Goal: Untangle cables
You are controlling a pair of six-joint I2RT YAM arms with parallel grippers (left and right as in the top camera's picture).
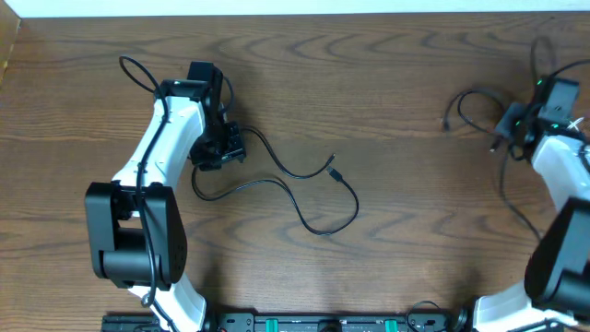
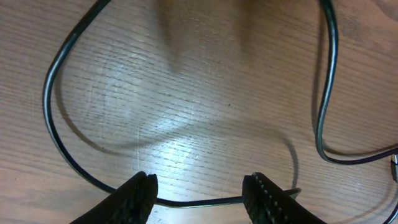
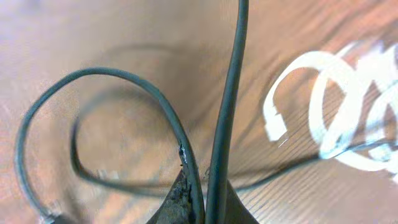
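A thin black cable (image 1: pixel 291 173) snakes across the table's middle, with a small plug (image 1: pixel 335 171) at its end. My left gripper (image 1: pixel 219 148) hovers over its left part. In the left wrist view this gripper (image 2: pixel 202 190) is open, and the cable (image 2: pixel 199 202) lies on the wood across the gap between the fingers. At the far right my right gripper (image 1: pixel 505 129) is shut on two strands of black cable (image 3: pixel 227 93), which loop out (image 1: pixel 470 97) to its left. The white cable (image 3: pixel 326 106) lies coiled just right of that gripper.
Thicker black wires (image 1: pixel 138 72) run along the left arm. The table's back edge (image 1: pixel 295 17) is at the top. Both arm bases (image 1: pixel 138 240) stand near the front edge, with a black rail (image 1: pixel 323 323) between them.
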